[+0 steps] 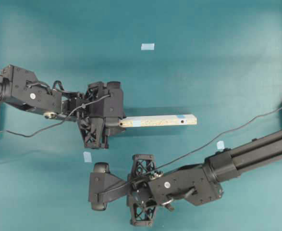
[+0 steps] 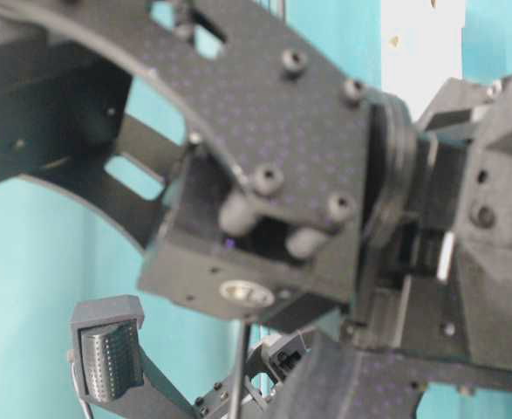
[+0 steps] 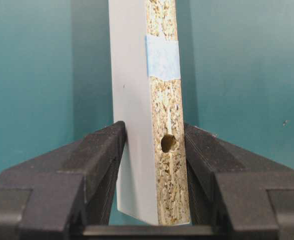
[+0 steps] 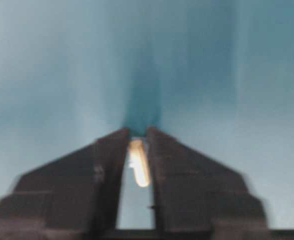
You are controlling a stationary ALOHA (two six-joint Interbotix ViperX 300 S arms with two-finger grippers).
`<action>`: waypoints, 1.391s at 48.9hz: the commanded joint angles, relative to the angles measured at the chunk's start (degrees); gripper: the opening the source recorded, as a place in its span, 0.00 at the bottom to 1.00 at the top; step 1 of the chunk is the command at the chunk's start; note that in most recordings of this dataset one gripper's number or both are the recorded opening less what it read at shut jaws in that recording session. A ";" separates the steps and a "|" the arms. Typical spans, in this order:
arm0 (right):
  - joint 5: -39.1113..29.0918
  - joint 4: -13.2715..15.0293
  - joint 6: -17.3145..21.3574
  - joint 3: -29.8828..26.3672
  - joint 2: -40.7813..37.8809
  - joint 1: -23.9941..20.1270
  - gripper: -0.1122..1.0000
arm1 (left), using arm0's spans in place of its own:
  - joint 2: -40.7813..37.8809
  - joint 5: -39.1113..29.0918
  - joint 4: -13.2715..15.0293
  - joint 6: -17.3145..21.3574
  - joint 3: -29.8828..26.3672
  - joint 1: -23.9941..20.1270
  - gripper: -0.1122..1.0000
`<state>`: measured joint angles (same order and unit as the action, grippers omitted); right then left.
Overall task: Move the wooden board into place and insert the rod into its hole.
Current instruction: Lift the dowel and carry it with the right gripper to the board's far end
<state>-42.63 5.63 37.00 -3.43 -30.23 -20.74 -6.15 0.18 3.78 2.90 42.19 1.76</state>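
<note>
Wooden board (image 1: 159, 121), clamped in left hand (image 1: 120, 123); right hand (image 4: 136, 150) (tape squares (image 1: 147, 46) nearby) pinches the rod (image 4: 139, 162).

The left gripper (image 1: 116, 122) clamps one end of the wooden board (image 1: 159, 121), which extends level toward the right over the teal table (image 1: 217, 57). A light blue patch and the hole (image 1: 183, 121) sit near the board's free end. The right gripper (image 1: 98, 186) lies below the board, pointing left. Three pale blue tape squares (image 1: 147, 46) rest on the table, well apart.
</note>
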 commanded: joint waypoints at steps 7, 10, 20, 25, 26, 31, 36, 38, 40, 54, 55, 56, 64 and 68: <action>-0.79 0.44 -0.44 -0.26 2.64 -0.18 0.18 | 1.14 0.35 0.09 -0.35 -0.18 -0.18 0.49; -0.97 1.23 -0.35 -0.26 2.99 -0.18 0.18 | 1.14 0.35 0.09 -0.35 -0.18 -0.35 0.49; -1.32 6.42 -0.35 -0.26 6.15 -0.09 0.18 | 1.14 0.97 0.09 -0.26 -0.18 -1.49 0.49; -1.58 8.79 0.00 -0.26 8.17 0.26 0.18 | 1.14 1.49 0.09 -0.26 -0.18 -1.93 0.49; -1.67 9.05 0.00 -0.26 8.53 0.44 0.18 | 1.14 1.49 0.09 -0.26 -0.18 -1.93 0.49; -1.76 9.32 0.00 -0.26 9.93 1.14 0.18 | 1.14 1.49 0.09 -0.26 -0.09 -1.93 0.48; -1.76 9.40 0.00 -0.18 10.99 1.85 0.18 | 1.14 1.49 0.09 -0.26 0.18 -1.93 0.48; -1.76 9.40 0.00 -0.26 11.16 2.02 0.18 | 1.14 1.49 0.09 -0.26 0.26 -1.93 0.48; -1.49 9.40 -0.09 -0.18 11.25 2.11 0.18 | 1.14 1.49 0.09 -0.26 0.35 -1.93 0.48; 1.58 9.93 0.00 2.02 14.68 3.52 0.18 | 1.14 1.58 0.09 -0.26 0.79 -1.93 0.48; 2.37 10.11 0.00 2.72 15.21 3.78 0.18 | 1.14 1.58 0.09 -0.26 0.79 -2.02 0.48; 3.25 10.20 0.00 3.43 15.91 4.13 0.18 | 1.14 1.58 0.09 -0.18 0.79 -2.02 0.48; 10.37 10.63 0.09 11.07 22.76 6.86 0.18 | 1.23 1.67 0.09 -0.18 0.70 -2.11 0.48; 14.06 10.72 0.09 16.35 26.72 8.26 0.18 | 1.23 1.76 0.09 -0.18 0.70 -2.02 0.49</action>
<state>-31.90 16.00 37.09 9.40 -9.23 -13.54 -6.06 1.49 3.78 2.90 43.42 -0.18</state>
